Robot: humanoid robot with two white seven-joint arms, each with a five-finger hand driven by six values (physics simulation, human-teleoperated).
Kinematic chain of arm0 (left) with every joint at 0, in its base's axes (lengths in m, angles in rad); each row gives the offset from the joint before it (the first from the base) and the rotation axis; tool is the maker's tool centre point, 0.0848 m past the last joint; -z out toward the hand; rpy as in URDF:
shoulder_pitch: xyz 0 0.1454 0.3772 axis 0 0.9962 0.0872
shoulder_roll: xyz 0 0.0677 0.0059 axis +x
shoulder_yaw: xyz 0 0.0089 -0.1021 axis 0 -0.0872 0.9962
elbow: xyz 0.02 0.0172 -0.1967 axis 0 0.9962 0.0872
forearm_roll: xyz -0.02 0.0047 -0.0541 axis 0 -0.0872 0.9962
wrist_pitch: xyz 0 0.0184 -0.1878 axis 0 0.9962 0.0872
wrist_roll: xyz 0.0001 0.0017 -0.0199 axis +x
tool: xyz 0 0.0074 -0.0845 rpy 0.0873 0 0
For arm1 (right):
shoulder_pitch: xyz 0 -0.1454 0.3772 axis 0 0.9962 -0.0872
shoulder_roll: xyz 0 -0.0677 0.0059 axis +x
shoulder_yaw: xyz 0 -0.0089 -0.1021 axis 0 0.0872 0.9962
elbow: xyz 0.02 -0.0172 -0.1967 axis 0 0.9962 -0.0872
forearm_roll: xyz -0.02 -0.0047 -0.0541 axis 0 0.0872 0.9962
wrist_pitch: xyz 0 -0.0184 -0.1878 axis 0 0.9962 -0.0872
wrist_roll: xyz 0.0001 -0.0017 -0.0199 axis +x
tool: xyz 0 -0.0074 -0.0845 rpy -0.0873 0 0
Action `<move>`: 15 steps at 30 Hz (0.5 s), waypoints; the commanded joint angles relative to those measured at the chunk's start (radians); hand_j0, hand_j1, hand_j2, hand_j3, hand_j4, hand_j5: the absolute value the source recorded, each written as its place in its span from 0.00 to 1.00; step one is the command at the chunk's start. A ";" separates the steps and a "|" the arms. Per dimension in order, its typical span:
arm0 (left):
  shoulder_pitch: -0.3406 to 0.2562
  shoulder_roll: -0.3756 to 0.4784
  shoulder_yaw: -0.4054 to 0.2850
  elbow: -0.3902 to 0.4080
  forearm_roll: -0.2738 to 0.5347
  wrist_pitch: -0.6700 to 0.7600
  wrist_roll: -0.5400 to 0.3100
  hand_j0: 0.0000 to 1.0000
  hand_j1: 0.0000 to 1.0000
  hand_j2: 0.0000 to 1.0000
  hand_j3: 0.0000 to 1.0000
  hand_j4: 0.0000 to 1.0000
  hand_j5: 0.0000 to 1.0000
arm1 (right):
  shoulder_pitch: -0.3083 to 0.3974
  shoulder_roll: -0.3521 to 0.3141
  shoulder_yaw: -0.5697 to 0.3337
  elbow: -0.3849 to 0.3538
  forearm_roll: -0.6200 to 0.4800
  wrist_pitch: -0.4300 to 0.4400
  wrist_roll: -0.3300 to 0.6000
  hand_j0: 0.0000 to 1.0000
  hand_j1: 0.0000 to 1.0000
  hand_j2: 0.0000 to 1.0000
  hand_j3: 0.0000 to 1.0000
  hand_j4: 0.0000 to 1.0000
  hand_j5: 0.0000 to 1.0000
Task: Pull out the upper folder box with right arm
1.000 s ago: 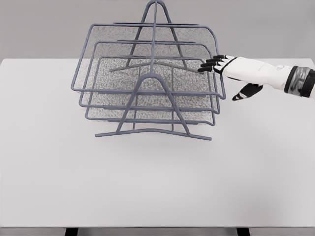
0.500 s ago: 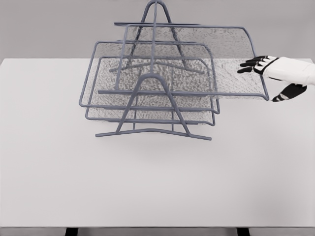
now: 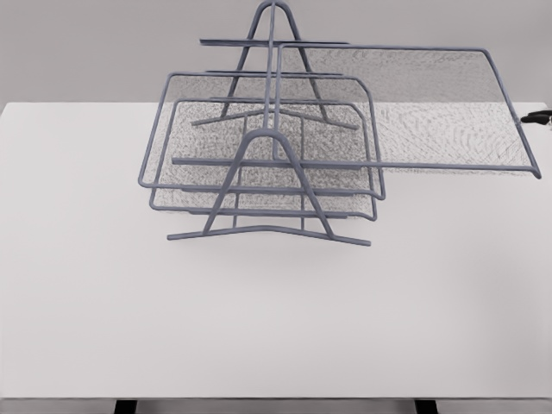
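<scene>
Rack frame (image 3: 269,155) across upper tray (image 3: 414,108)

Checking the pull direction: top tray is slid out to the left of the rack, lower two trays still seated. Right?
Not quite. The head view shows the top tray slid out to the right of the rack, its far end near the picture's right edge. The lower two trays are still seated.

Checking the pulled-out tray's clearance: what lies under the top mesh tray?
Under the extended grey wire-mesh top tray, only the white table shows through the mesh; two lower mesh trays remain in the rack. Nothing seems hidden.
</scene>
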 commanded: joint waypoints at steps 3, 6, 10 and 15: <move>0.000 0.000 0.000 0.000 0.000 0.000 0.000 1.00 1.00 1.00 1.00 1.00 1.00 | -0.006 -0.112 -0.039 -0.263 -0.190 0.002 0.010 1.00 1.00 1.00 1.00 1.00 1.00; 0.000 0.000 0.002 0.000 0.000 0.000 0.000 1.00 1.00 1.00 1.00 1.00 1.00 | -0.052 -0.140 -0.037 -0.434 -0.334 0.002 0.010 1.00 1.00 1.00 1.00 1.00 1.00; 0.000 0.000 0.002 0.000 0.000 0.000 0.000 1.00 1.00 1.00 1.00 1.00 1.00 | -0.055 0.042 0.001 -0.457 -0.337 0.002 0.010 1.00 1.00 1.00 1.00 1.00 1.00; 0.000 0.000 0.002 0.001 0.000 0.000 0.000 1.00 1.00 1.00 1.00 1.00 1.00 | -0.060 0.179 0.021 -0.457 -0.334 0.002 0.010 1.00 1.00 1.00 1.00 1.00 1.00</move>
